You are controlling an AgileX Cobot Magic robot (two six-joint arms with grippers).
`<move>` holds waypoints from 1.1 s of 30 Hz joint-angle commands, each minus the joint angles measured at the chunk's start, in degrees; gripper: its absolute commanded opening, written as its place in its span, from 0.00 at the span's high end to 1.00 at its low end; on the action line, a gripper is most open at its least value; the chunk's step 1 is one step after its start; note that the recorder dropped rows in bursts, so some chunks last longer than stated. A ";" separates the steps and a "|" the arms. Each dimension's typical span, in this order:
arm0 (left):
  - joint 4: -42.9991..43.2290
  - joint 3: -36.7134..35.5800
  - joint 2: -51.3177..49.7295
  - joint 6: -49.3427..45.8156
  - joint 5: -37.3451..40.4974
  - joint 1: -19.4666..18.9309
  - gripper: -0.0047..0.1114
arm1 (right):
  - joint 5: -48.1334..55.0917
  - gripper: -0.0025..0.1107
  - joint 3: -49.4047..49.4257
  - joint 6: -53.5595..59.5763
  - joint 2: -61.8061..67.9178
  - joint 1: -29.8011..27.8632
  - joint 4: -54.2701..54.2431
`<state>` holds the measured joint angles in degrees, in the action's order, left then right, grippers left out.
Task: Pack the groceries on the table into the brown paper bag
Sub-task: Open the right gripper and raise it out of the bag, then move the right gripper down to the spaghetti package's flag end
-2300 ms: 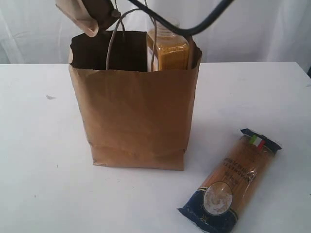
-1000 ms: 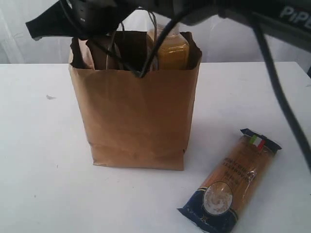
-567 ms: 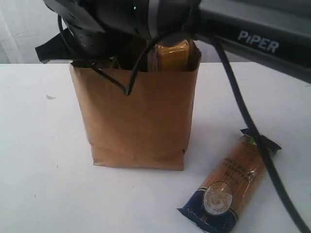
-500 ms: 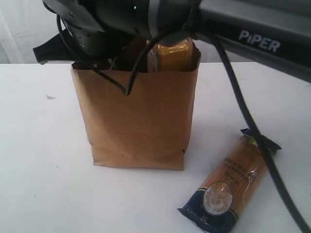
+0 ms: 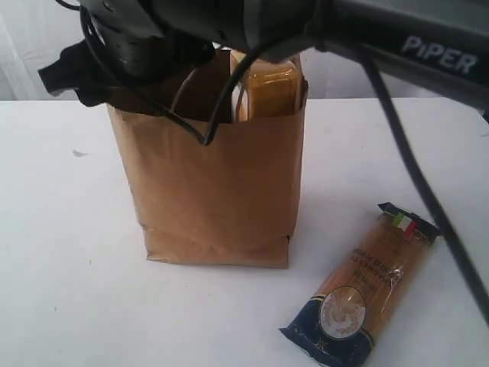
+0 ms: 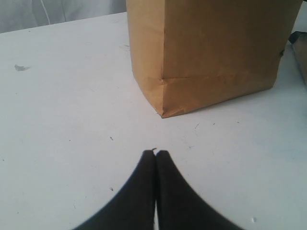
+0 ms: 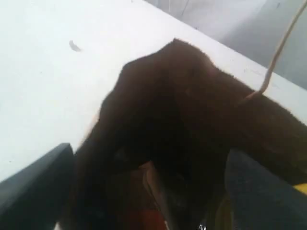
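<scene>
We cannot see into the bag (image 5: 221, 191) from the exterior view. The right arm (image 5: 382, 34) crosses its mouth and hides most of the rim, leaving only the top of the bottle (image 5: 267, 88) and one handle (image 5: 182, 90) showing. The right wrist view looks into that mouth, but it is dark and blurred, and a reddish smear low in it is too unclear for us to name. That view does show the right end effector (image 7: 148, 191) spread wide and holding nothing, the bag's opening lying between and beyond its fingers (image 7: 33, 187). The pasta (image 5: 363, 287) lies flat on the worktop (image 5: 69, 290), beside the bag and well apart from that end effector. Only the exterior view shows it whole. The left wrist view alone shows the left end effector (image 6: 156, 154), tips pressed together and empty, over the worktop with the bag's lower corner just ahead of it.
</scene>
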<state>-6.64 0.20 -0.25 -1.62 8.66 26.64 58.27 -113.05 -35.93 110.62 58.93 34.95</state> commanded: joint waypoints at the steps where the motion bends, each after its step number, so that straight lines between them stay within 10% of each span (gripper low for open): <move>1: -0.20 -0.20 0.25 -0.18 -0.11 -0.16 0.96 | -0.30 0.27 -0.10 0.40 -4.43 0.81 3.56; 26: -0.20 -0.20 0.25 -0.18 -0.11 -0.16 0.96 | 11.70 0.36 0.02 3.86 -29.20 5.93 6.37; 33: -0.20 -0.20 0.25 -0.18 -0.11 -0.16 0.96 | 11.70 0.36 13.70 0.14 -43.99 8.54 7.06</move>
<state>-6.64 0.20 -0.25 -1.62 8.66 26.64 69.81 -103.52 -33.93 70.40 67.23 41.04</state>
